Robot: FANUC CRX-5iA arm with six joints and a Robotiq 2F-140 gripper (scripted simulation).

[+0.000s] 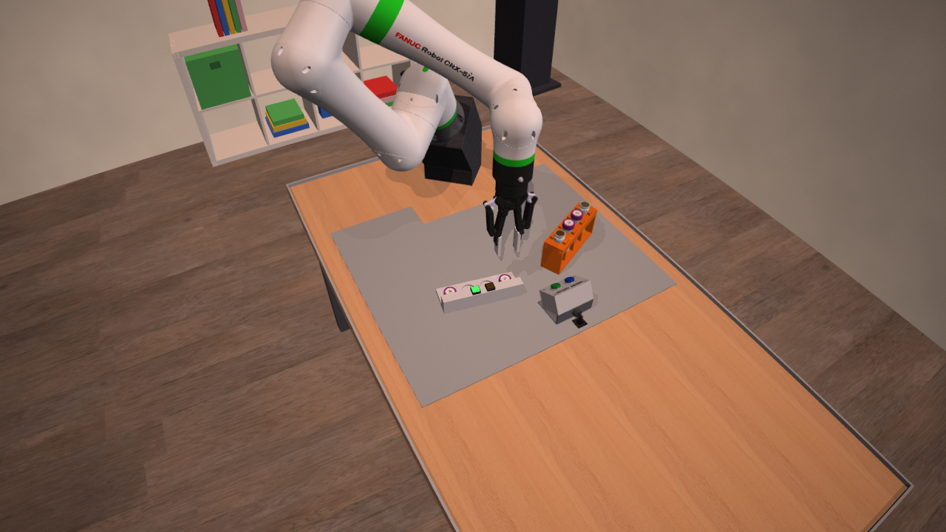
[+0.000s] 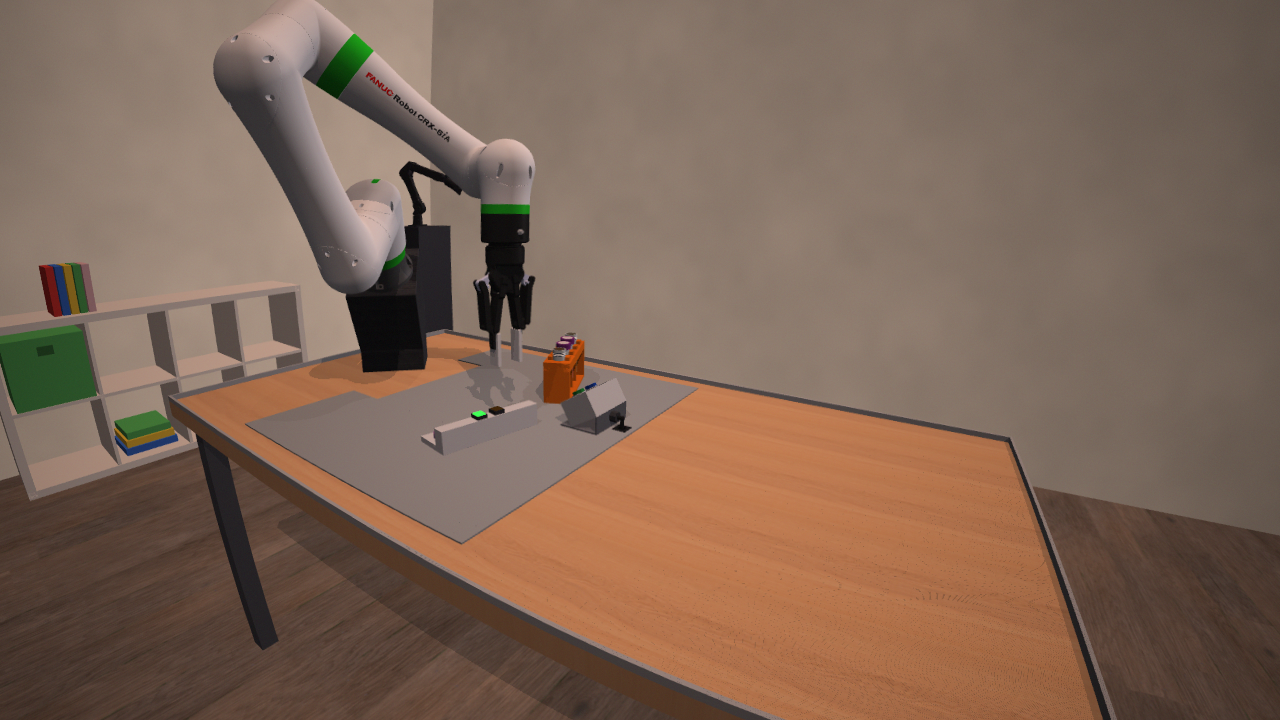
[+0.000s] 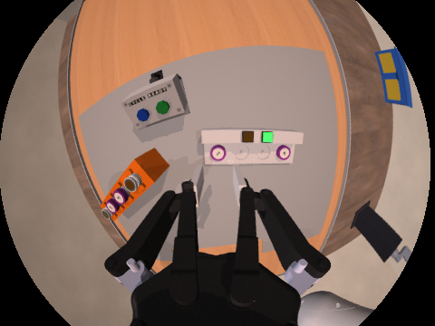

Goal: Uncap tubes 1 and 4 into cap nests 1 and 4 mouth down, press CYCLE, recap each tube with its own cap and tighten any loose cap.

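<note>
The white cap tray lies on the grey mat with a purple cap in each end nest. Its green lamp is lit and the amber lamp is dark. The orange decapping station holds several tubes. The two middle tubes carry purple caps and the two end tubes show bare grey mouths. My gripper hangs above the mat between the tray and the station. Its fingers are narrowed with a gap and hold nothing, as the wrist view shows.
The small grey desk stands in front of the station with the blue key and the green key on top. The arm's black base stands at the table's back edge.
</note>
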